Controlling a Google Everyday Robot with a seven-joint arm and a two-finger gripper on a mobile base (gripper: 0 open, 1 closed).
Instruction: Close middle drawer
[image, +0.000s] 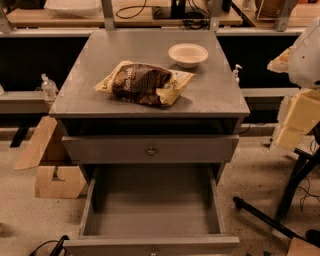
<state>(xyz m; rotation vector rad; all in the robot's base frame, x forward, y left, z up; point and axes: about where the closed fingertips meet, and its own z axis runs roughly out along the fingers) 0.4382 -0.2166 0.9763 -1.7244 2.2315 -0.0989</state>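
Note:
The middle drawer (150, 205) of the grey cabinet is pulled far out toward me. Its plain grey box is empty, and its flat front (150, 246) lies at the bottom edge of the view with the knob barely showing. Above it, another grey drawer front (150, 149) with a small round knob sits nearly flush under the cabinet top (95, 65). Any drawer below the open one is hidden. My white and pale yellow gripper shows at the right edge, well apart from the drawer.
A brown and yellow chip bag (142, 82) and a white bowl (188, 54) lie on the cabinet top. An open cardboard box lies left of the cabinet. A black stand with legs (280, 210) is on the floor at the right. A cable (50, 246) lies at the bottom left.

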